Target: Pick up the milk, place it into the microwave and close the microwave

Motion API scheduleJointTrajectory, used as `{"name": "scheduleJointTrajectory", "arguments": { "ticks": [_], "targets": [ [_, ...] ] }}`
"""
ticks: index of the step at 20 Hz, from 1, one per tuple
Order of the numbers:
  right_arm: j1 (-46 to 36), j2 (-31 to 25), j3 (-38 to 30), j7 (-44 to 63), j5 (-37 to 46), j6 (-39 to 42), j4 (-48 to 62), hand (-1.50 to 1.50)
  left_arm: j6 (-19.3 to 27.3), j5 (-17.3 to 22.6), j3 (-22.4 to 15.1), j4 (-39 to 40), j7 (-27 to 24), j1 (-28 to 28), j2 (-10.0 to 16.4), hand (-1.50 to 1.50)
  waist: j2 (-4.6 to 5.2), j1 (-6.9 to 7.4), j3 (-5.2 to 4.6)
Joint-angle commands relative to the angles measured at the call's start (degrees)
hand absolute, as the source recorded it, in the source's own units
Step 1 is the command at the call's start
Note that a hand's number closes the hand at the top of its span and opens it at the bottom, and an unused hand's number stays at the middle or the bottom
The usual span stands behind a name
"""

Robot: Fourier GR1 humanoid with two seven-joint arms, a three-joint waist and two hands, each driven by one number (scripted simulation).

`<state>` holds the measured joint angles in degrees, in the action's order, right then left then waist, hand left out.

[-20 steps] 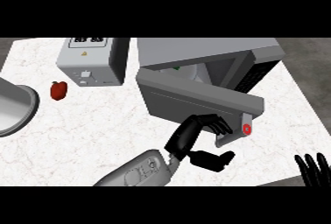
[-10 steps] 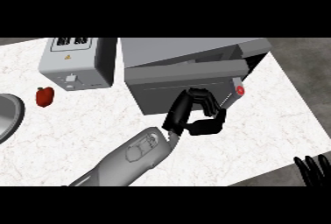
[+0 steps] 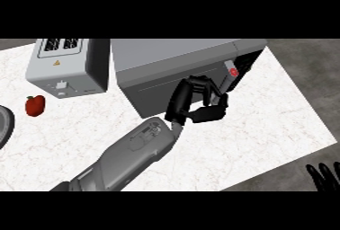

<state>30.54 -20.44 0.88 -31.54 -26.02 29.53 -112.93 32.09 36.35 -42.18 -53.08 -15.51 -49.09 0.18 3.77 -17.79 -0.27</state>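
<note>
Since the milk shows nowhere on the table (image 3: 266, 121), it is most likely inside the microwave (image 3: 172, 56). The door (image 3: 156, 96) lies flat, or very nearly flat, against the near face of the box, so the inside is hidden and I cannot confirm the carton. The left hand (image 3: 196, 104) is the one at work: its forearm comes in from the near left and the hand sits against the right part of the door, just near and left of the red mark (image 3: 233, 71) on the end of the door's handle. Its fingers (image 3: 181, 96) are curled in toward the thumb with nothing visible between them. The next move turns on the door lying directly on the far side of those fingers (a push toward the far side would seat it if there is any gap; whether it has latched I cannot tell). The right hand (image 3: 323, 176) rests open at the near right corner, well apart from the microwave. A toaster (image 3: 63, 67) stands just left of the microwave, with a small red pepper (image 3: 34, 105) nearer on the left.
</note>
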Motion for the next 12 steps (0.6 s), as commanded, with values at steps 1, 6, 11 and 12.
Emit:
{"name": "scheduleJointTrajectory", "arguments": {
  "ticks": [1, 6, 11, 12],
  "targets": [
    [0.6, -1.1, -0.5, 0.2, -1.5, 1.3, -1.3, -1.5, -1.0, 2.1, 2.2, 4.4, -2.2, -3.8, -0.2, 1.5, 0.74, -1.21, 0.06],
    [0.2, -1.7, -0.7, 0.7, -3.3, 1.7, -3.2, -1.5, 0.1, 3.8, 1.9, 4.7, -4.1, -4.2, -0.2, 1.5, 0.84, -1.86, 0.09],
    [0.8, -3.0, -1.0, 1.6, -5.1, 2.8, -3.8, -1.5, 0.6, 5.6, 1.6, 5.0, -4.8, -5.0, -0.2, 1.5, 0.8, -2.41, 0.2],
    [0.7, -3.0, -0.9, 1.8, -5.3, 2.6, -4.4, -1.5, -0.3, 5.7, 1.6, 5.6, -5.2, -4.9, -0.2, 1.5, 0.83, -1.7, 0.15]
  ]
}}
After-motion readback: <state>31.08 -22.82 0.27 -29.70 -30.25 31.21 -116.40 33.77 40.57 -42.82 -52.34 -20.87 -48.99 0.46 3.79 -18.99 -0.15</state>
